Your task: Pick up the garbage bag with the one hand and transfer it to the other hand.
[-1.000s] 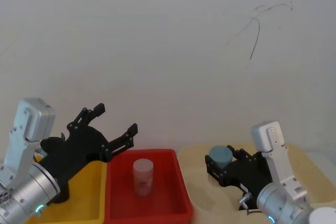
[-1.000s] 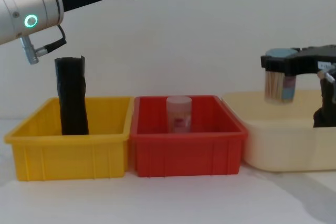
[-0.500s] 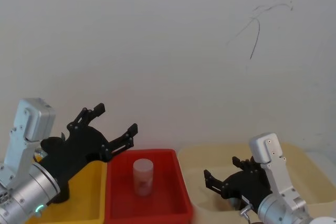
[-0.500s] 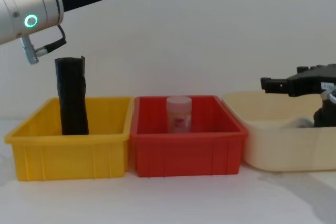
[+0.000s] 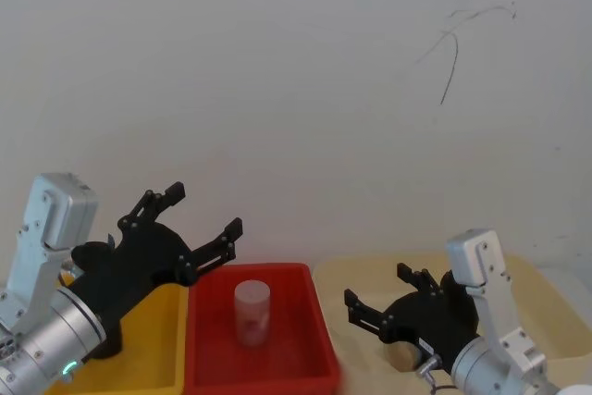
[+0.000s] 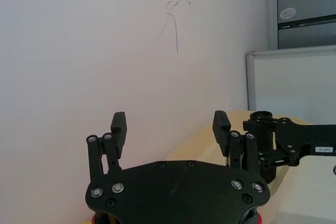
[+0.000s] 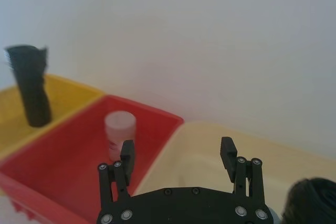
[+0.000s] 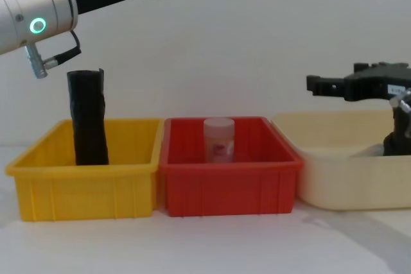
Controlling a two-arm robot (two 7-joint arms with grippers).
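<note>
Three bins sit in a row before us: a yellow bin (image 8: 83,174) on our left, a red bin (image 8: 228,178) in the middle, a cream bin (image 8: 350,171) on our right. We note that the garbage bag (image 8: 88,117) stands upright near the middle of the yellow bin, its top well above the rim; we judge that this leaves the upper half free for a side grasp. A pale capped jar (image 8: 219,139) stands in the red bin and is not part of the task. A second dark roll (image 7: 311,203) lies in the cream bin, close to our right wrist; we treat it as a distractor.

Our left gripper (image 5: 205,220), on the green-ringed arm, is held high above the boundary between the yellow and red bins, reaching forward and up towards the wall. Its fingers are spread wide and hold nothing. It is well apart from the bag, which stands below and to its left.

Our right gripper (image 5: 381,295), on the blue-ringed arm, hangs over the cream bin and points towards the red bin. Its fingers are also spread and empty, roughly level, as the chest view shows. We judge this a ready pose for receiving.

Behind everything stands a plain white wall (image 5: 296,90).
</note>
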